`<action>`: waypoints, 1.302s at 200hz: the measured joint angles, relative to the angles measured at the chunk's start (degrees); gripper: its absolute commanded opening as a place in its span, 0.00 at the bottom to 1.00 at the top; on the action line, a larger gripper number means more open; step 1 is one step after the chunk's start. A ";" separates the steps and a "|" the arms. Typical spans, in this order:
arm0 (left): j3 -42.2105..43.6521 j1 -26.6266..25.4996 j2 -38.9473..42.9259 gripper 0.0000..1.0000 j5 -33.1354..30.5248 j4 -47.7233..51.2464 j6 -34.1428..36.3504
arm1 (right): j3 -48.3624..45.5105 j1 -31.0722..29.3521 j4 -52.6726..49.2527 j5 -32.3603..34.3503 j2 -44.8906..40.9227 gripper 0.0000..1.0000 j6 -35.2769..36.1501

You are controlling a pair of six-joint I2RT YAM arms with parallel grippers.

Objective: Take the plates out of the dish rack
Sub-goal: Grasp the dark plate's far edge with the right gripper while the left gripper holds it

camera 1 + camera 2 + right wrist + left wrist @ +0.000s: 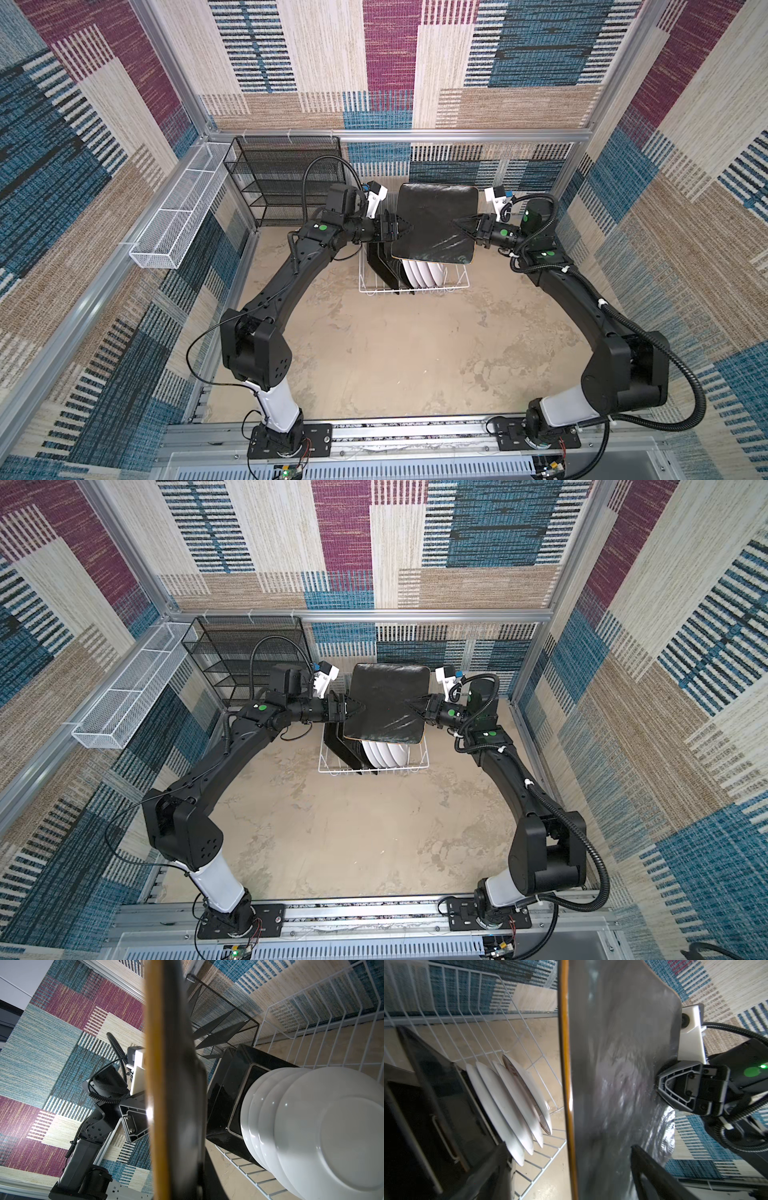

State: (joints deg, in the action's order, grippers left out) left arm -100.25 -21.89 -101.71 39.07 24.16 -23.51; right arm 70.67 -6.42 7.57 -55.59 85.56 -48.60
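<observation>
A square plate [434, 224] [386, 704], black back facing up, hangs tilted over the white wire dish rack [374, 286] [332, 766]. My right gripper [459, 224] [411, 706] is shut on its right edge. My left gripper [405, 227] [358, 707] is open, its jaws on either side of the plate's left edge; one finger [650, 1167] lies over the black back. Two more black-backed square plates [380, 266] [228, 1095] and several round white plates [419, 272] [508, 1105] [311, 1126] stand in the rack.
A black mesh shelf unit [286, 183] stands at the back left. A long white mesh basket [174, 220] hangs on the left wall. The sandy tabletop [395, 353] stretches in front of the rack, between the two arms.
</observation>
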 measured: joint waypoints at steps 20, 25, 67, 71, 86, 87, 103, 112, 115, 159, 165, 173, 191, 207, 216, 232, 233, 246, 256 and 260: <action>-0.15 -0.02 -0.59 0.89 3.02 -0.85 -1.97 | -0.57 0.00 0.66 -0.59 0.11 0.00 -0.02; -0.13 -0.02 -0.61 0.88 3.56 -1.18 -2.19 | -0.70 0.00 0.96 -0.87 0.24 0.00 -0.07; 1.20 -0.04 -0.85 0.71 8.09 -5.64 -5.49 | -1.79 0.00 4.28 -2.05 1.46 0.00 -1.64; 1.42 -0.04 -0.90 0.69 8.35 -6.01 -5.97 | -1.84 0.00 4.61 -2.27 1.62 0.00 -1.90; 2.12 -0.04 -1.07 0.64 9.31 -7.10 -6.88 | -1.86 -0.07 5.51 -2.86 2.08 0.00 -2.45; 2.14 -0.04 -1.07 0.64 9.31 -7.19 -6.93 | -1.86 -0.07 5.53 -2.89 2.10 0.00 -2.49; 2.27 -0.04 -1.46 0.61 9.90 -8.09 -7.93 | -1.86 -0.11 6.32 -3.39 2.21 0.00 -2.80; 2.27 -0.04 -1.66 0.58 10.40 -8.31 -8.11 | -1.86 -0.20 6.71 -3.61 2.21 0.00 -2.84; 2.27 -0.04 -1.70 0.57 10.56 -8.44 -8.28 | -1.86 -0.22 6.78 -3.69 2.21 0.00 -2.84; 2.27 -0.04 -2.51 0.42 12.59 -10.78 -10.62 | -2.08 -0.52 9.25 -4.70 3.02 0.00 -3.80; 2.27 -0.07 -2.56 0.39 12.98 -11.21 -10.84 | -2.08 -0.55 9.33 -4.79 3.15 0.00 -3.89; 2.27 -0.15 -2.58 0.35 13.55 -11.45 -11.19 | -2.10 -0.59 9.31 -4.90 3.23 0.00 -3.98; 2.27 -0.04 -2.67 0.25 13.90 -11.47 -11.63 | -2.32 -0.59 10.05 -5.38 3.26 0.00 -4.15; 2.27 0.07 -2.67 0.22 15.06 -11.47 -12.50 | -2.45 -0.46 11.13 -5.86 3.52 0.00 -4.74; 2.27 0.13 -2.64 0.22 15.43 -11.47 -12.63 | -2.47 -0.37 11.78 -6.51 3.76 0.00 -4.98; 2.47 0.17 -2.58 0.21 15.69 -11.67 -12.70 | -2.49 -0.35 12.24 -6.56 3.91 0.00 -5.22; 2.47 0.17 -2.58 0.21 15.72 -11.67 -12.70 | -2.49 -0.35 12.24 -6.56 3.91 0.00 -5.22; 2.58 0.22 -2.54 0.17 15.76 -11.74 -12.70 | -2.54 -0.35 12.48 -6.67 4.11 0.00 -5.27; 2.71 0.26 -2.49 0.15 15.78 -11.78 -12.70 | -2.54 -0.35 12.74 -6.80 4.35 0.00 -5.38; 2.80 0.28 -2.47 0.14 15.78 -11.87 -12.70 | -2.54 -0.35 12.85 -6.84 4.44 0.00 -5.38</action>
State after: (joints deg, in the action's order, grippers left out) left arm -97.45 -21.61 -104.18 54.85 12.29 -36.21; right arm 68.14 -6.76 20.43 -62.43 90.00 -53.98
